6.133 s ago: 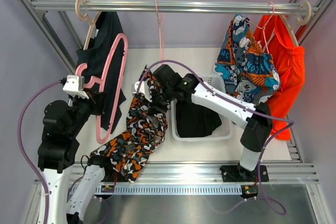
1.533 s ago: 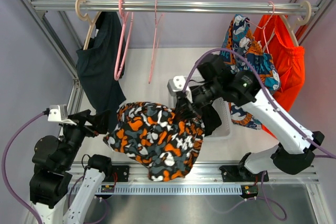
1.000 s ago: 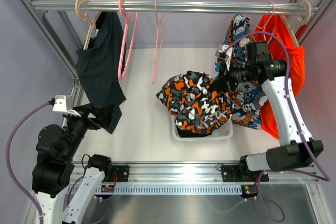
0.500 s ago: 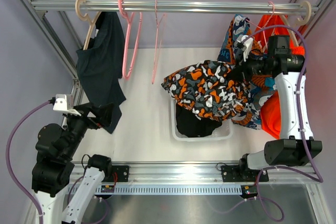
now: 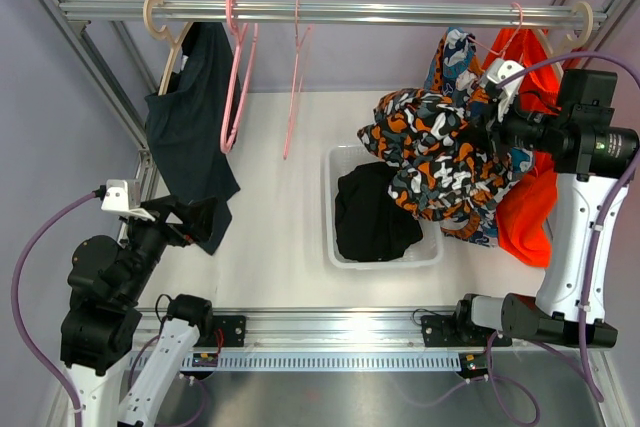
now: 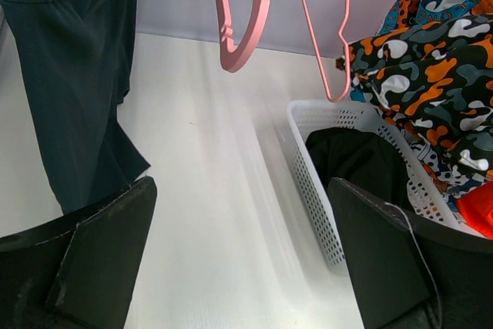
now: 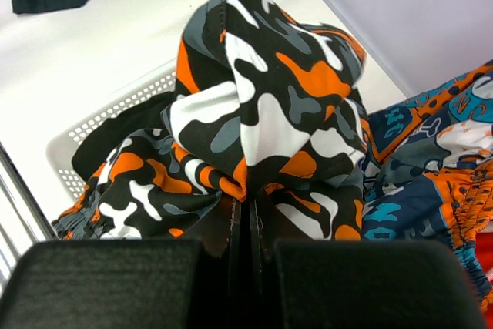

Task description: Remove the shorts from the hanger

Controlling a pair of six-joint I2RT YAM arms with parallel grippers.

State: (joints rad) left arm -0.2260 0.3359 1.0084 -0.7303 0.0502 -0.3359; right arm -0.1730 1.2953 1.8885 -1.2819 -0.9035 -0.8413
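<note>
Top external view: the right gripper [image 5: 482, 133], high near the metal rail [image 5: 330, 12], pinches the orange-black-white camouflage cloth shorts [image 5: 435, 157]. They hang bunched, free of any hanger, at the far right corner of the white perforated plastic basket [image 5: 329, 209]. Plain black cloth shorts [image 5: 372, 215] lie inside it, and plain dark navy-charcoal shorts [image 5: 190, 117] hang on a pale hanger [image 5: 168, 62].

Left wrist view: the left gripper [image 6: 239, 190] stands spread wide, grasping nothing.

Right wrist view: the right fingers are clenched on a gathered fold of the camouflage shorts [image 7: 262, 113].

The fabric is judged light, limp and not fragile. The waistband is the best place to pinch, since a loose fold may slip.
</note>
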